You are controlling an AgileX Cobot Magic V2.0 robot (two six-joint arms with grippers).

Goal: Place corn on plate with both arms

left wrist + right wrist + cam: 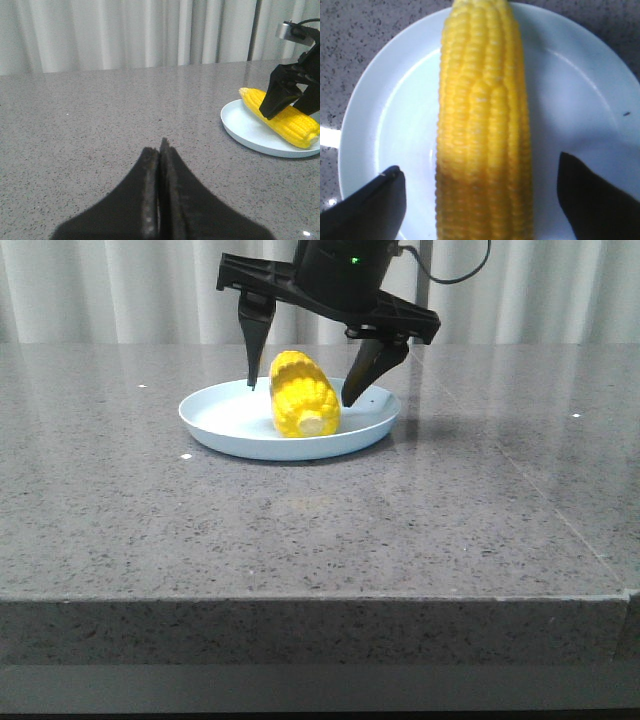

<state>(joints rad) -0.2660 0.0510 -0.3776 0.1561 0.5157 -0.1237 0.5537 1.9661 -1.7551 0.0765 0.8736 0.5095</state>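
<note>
The yellow corn [301, 395] lies on the pale blue plate [222, 418] at the table's far middle, its pale stub end toward the camera. My right gripper [300, 390] hangs over the plate, open, one finger on each side of the cob, not touching it. In the right wrist view the corn [482, 125] fills the middle of the plate [385, 100] between the spread fingertips [385, 200]. My left gripper [161, 147] is shut and empty, low over the bare table, well apart from the plate [245, 125] and corn [285, 120]. It is out of the front view.
The grey speckled stone table [300, 530] stretches wide around the plate, with its front edge near the camera. White curtains [120, 290] hang behind the table.
</note>
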